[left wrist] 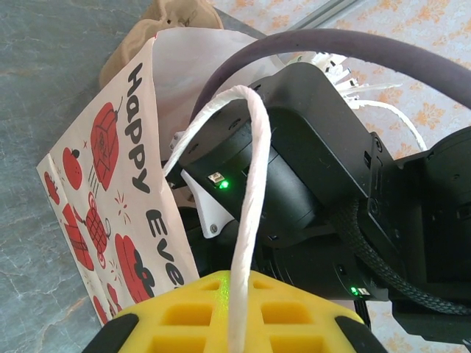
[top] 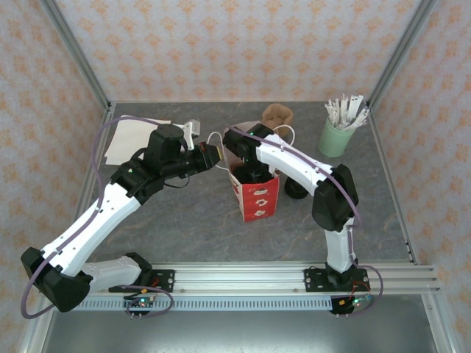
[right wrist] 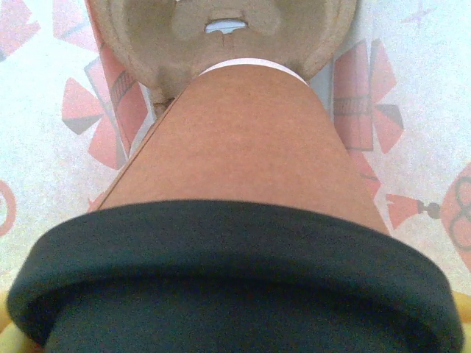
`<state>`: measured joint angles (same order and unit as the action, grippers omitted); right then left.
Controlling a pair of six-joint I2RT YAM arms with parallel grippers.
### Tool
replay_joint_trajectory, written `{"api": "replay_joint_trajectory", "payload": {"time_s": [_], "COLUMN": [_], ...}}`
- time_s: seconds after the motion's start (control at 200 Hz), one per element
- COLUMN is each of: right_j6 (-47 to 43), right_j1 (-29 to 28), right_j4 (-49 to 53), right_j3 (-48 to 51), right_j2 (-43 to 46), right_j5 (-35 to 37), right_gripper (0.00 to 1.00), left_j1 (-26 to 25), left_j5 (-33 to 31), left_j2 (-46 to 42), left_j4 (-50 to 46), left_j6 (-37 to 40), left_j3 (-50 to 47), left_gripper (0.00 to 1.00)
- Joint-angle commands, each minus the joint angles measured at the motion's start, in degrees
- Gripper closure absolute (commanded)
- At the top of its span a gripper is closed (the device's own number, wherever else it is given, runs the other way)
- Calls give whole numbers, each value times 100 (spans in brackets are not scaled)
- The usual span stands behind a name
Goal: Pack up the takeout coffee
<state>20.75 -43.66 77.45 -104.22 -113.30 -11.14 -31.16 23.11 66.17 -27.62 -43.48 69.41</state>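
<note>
The red-and-white bag (top: 257, 197) stands upright mid-table, its printed side close in the left wrist view (left wrist: 110, 184). My left gripper (top: 212, 156) is shut on the bag's white twisted handle (left wrist: 250, 184), which runs up from between its yellow pads (left wrist: 184, 312). My right gripper (top: 249, 168) reaches down into the bag's mouth. The takeout coffee (right wrist: 235, 140), brown sleeve and black lid (right wrist: 235, 272), is inside the bag. Its base sits in a brown pulp tray (right wrist: 147, 37) at the bottom. The lid sits between the right fingers, which are almost hidden.
A mint-green cup of wrapped sticks (top: 337, 136) stands at the back right. Another pulp tray (top: 278, 115) lies behind the bag. White paper sheets (top: 136, 140) lie at the back left. A dark object (top: 296, 191) sits right of the bag under the right arm.
</note>
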Motion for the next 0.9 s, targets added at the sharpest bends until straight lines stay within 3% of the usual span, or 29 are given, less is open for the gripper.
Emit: {"api": "replay_joint_trajectory", "payload": {"time_s": [0.0, 0.896], "right_j6": [35, 60], "right_j1": [24, 29], "right_j4": [303, 363], "right_j3": [-204, -263], "right_j2": [209, 278], "right_j5": [154, 151], "right_gripper": [20, 21], "left_j1": [-43, -67], "left_j5": [-167, -166], "left_j2": [34, 36], "left_j4": [-61, -42], "left_j6": [86, 69], "left_j3": [205, 172], "left_gripper": [91, 92]}}
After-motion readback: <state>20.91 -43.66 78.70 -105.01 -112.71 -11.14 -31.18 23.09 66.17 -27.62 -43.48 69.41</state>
